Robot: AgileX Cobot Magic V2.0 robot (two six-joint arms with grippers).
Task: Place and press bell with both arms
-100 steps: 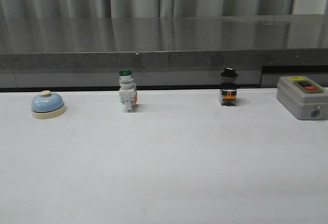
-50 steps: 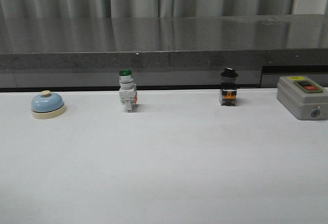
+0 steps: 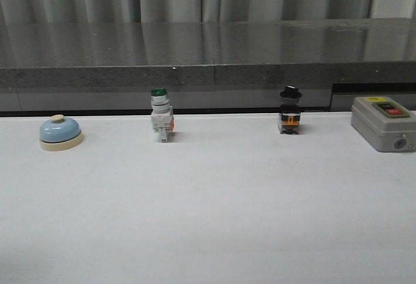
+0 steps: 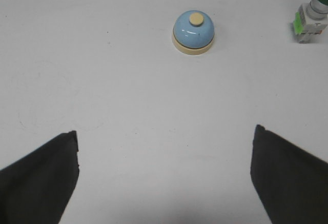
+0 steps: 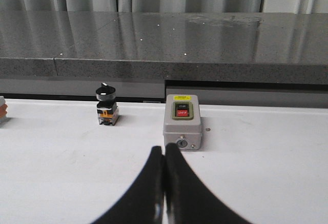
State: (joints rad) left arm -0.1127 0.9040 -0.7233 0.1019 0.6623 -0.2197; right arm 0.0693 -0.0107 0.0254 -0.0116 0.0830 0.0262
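Nothing on the counter (image 3: pixel 208 219) has shifted from the earlier front views; all four items sit exactly where they were. There is one bell (image 3: pixel 60 132), a glossy light-blue dome on a cream round base with a cream button, standing at about nine o'clock near the far-left edge. One green-capped switch (image 3: pixel 161 116), one black-knobbed switch (image 3: pixel 290 111) and one boxy grey control box (image 3: pixel 383 123) with a red button line the far edge, well apart. The left gripper (image 4: pixel 164 175) holds its jaws wide, the bell ahead between them. The right gripper (image 5: pixel 164 183) has its jaws pressed together, empty.
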